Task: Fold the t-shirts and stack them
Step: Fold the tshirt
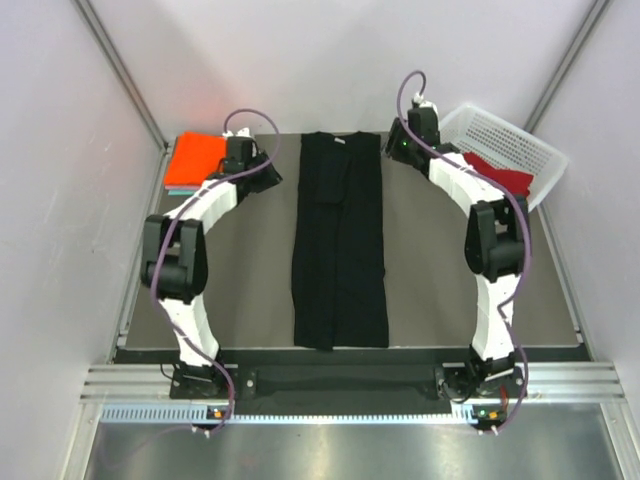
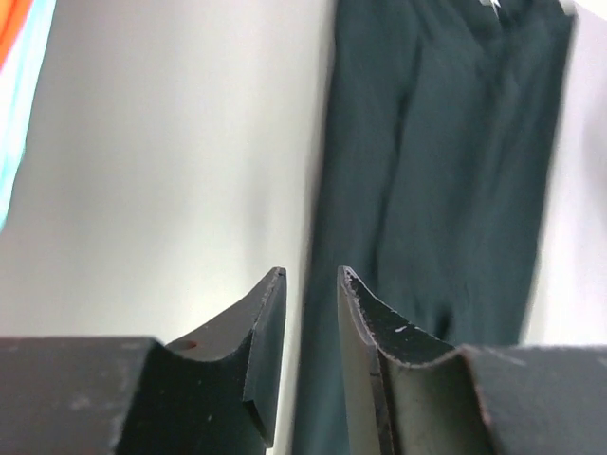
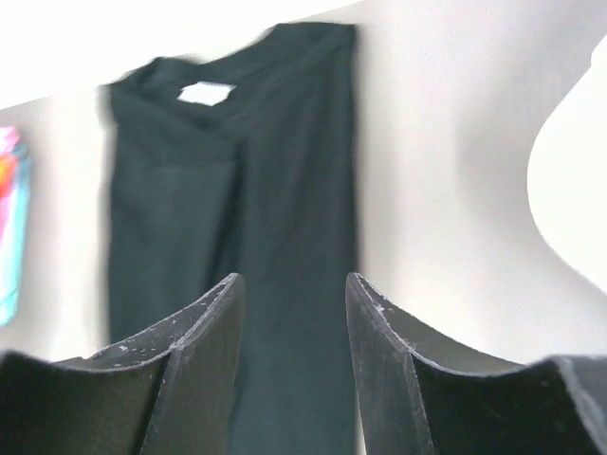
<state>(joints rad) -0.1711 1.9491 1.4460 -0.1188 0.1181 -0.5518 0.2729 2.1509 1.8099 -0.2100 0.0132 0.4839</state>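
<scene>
Black tee lies centred on the counter as a long strip, hem nearest. Beside its far collar, left jaws hang slightly parted, right jaws spread, both empty. Next fold likely needs both collar corners pinched evenly.

Overhead view: bright, even, diffuse light. The pale walls were nearly washed out. Shadows on the grey flat tabletop were soft and faint, and focus was sharp throughout. The long black cloth t-shirt read as near-solid dark, its folds barely visible.

Left wrist view: tabletop overexposed to white-grey. Shirt edges were smeared sideways. The left claw was a dark, underlit silhouette.

Right wrist view: same blown-out ground, glare along the top, shirt outline blurred. The right claw was dark, its scuffs catching light.
</scene>
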